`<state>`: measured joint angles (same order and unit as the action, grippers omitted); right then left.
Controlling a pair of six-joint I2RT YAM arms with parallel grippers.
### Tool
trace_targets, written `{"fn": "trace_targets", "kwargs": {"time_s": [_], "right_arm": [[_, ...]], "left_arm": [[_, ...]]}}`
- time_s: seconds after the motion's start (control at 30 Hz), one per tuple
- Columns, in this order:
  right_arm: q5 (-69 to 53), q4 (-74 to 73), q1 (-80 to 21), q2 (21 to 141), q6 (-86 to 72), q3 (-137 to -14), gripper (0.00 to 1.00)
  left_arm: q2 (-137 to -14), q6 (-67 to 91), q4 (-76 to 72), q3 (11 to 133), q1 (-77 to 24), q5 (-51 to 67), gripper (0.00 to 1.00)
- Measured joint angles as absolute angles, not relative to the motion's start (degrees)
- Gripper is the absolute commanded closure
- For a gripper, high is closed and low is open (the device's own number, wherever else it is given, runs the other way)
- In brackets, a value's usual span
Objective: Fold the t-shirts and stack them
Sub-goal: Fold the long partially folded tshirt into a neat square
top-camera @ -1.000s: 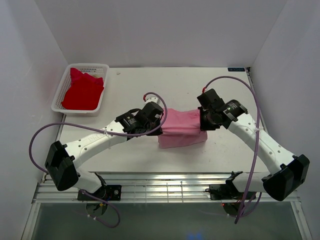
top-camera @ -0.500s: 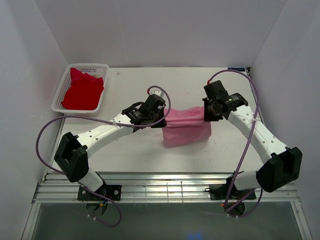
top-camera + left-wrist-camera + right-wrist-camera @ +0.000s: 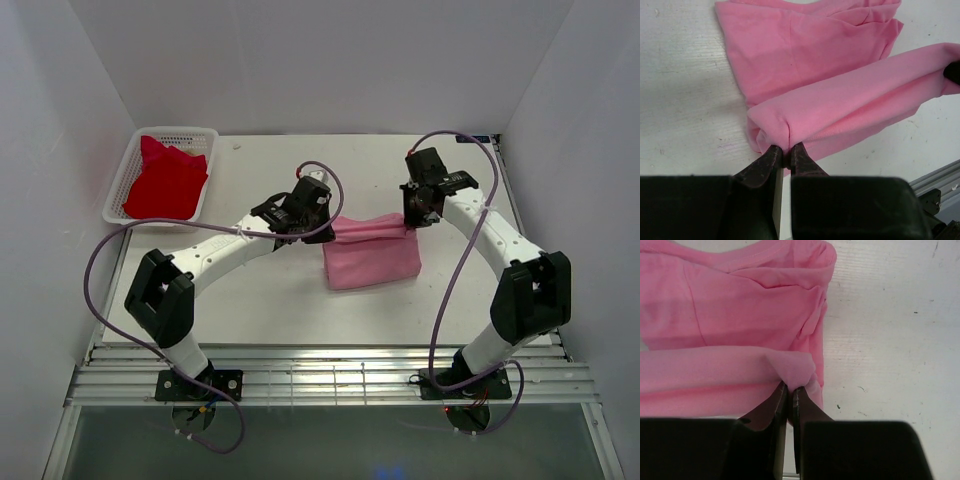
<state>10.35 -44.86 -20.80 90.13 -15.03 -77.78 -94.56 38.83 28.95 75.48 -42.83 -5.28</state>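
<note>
The light pink t-shirt (image 3: 372, 255) lies partly folded in the middle of the table. Its near edge is lifted and stretched between both grippers. My left gripper (image 3: 326, 232) is shut on the left end of that edge; the wrist view shows the jaws pinching the cloth (image 3: 785, 150). My right gripper (image 3: 410, 222) is shut on the right end (image 3: 790, 387). The rest of the pink t-shirt (image 3: 800, 45) lies flat under the raised edge, also in the right wrist view (image 3: 740, 300). The bright red t-shirt (image 3: 165, 180) lies bunched in the basket at the far left.
The white mesh basket (image 3: 123, 180) stands at the table's far left corner. White walls close in the table on three sides. A metal rail (image 3: 330, 375) runs along the near edge, also at the left wrist view's corner (image 3: 940, 175).
Both grippers have moved toward the far side of the table, carrying the pink t-shirt's held edge back over the cloth. The red t-shirt and basket have not moved.
</note>
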Motion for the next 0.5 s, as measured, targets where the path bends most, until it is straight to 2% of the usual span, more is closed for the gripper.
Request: {"fn": "trace_targets", "kwargs": {"time_s": [0.4, 0.43, 0.47, 0.5], "right_arm": [[8.19, -39.7, -17.85, 104.88, -11.22, -83.18, 0.92], [8.01, -39.42, -17.52, 106.8, -11.11, -84.75, 0.88], [7.84, -39.07, -17.17, 108.77, -11.03, -86.59, 0.76], [7.7, -38.7, -16.82, 110.61, -11.09, -88.47, 0.71]], "left_arm": [[-106.56, 36.01, 26.28, 79.29, -40.07, -2.57, 1.0], [-107.7, 35.77, 26.33, 80.25, -39.77, -2.79, 0.98], [-108.88, 35.53, 26.3, 81.49, -39.46, -3.18, 0.88], [-110.37, 35.29, 26.57, 83.24, -39.09, -3.68, 0.73]]}}
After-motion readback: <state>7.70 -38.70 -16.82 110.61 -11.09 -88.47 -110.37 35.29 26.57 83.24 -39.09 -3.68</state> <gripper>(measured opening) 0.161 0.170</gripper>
